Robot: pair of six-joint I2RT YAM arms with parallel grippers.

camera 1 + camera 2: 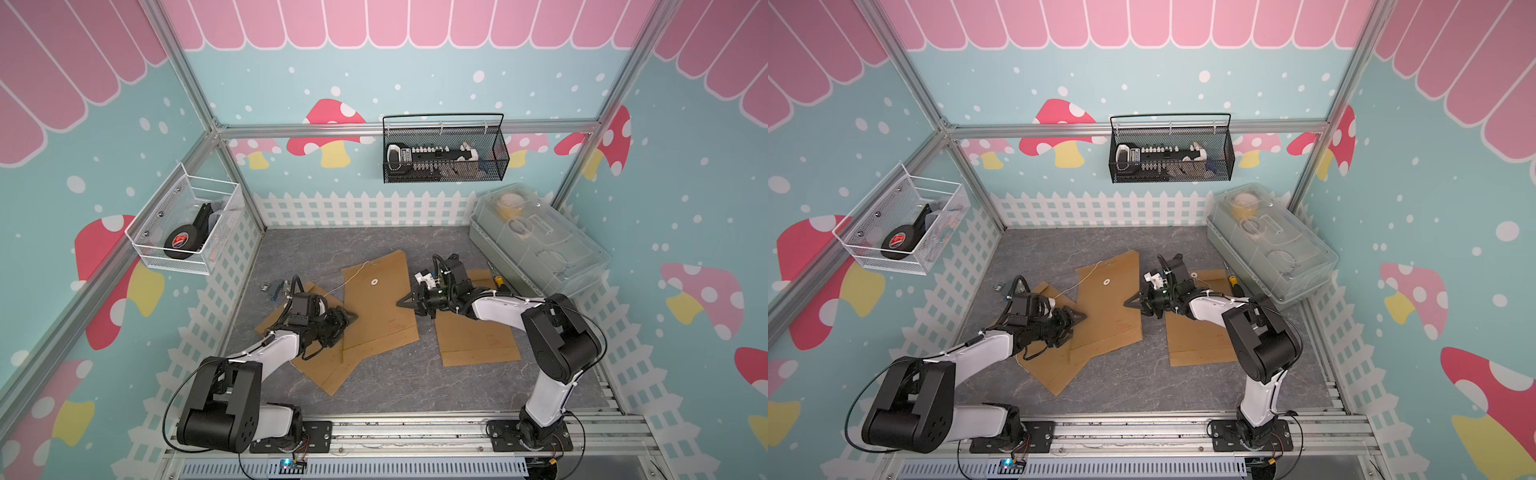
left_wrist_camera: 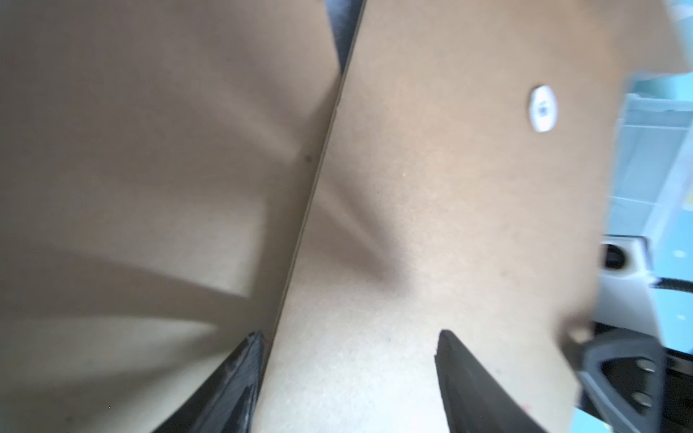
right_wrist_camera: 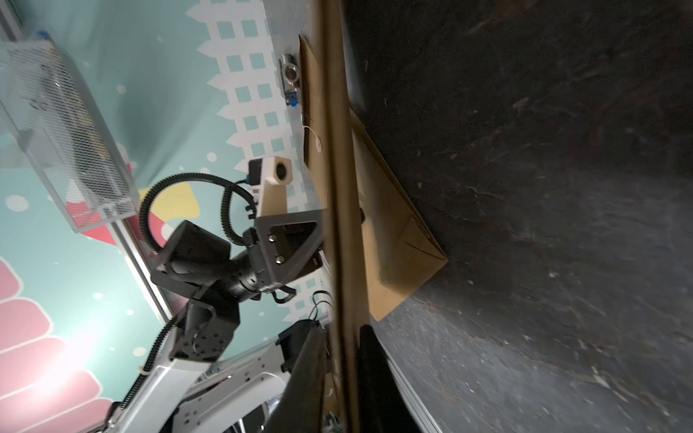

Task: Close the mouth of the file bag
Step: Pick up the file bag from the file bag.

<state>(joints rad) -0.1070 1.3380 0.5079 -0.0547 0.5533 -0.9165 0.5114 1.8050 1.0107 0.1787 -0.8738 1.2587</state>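
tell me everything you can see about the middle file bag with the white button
The middle file bag is flat brown kraft paper, rectangular, with a round white button near its far end and a thin white string trailing loose toward the left arm, not wound. It is askew above the grey table, overlapping another bag. The open left tool sits at one long edge; the right tool straddles the opposite edge.

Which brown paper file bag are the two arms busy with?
Three flat brown paper bags are on or above the grey marbled table. It is the middle file bag, between the tips of the left gripper and the right gripper. Both grippers are at its edges; it overlaps the left-hand bag, and its white round button sits in plain view.
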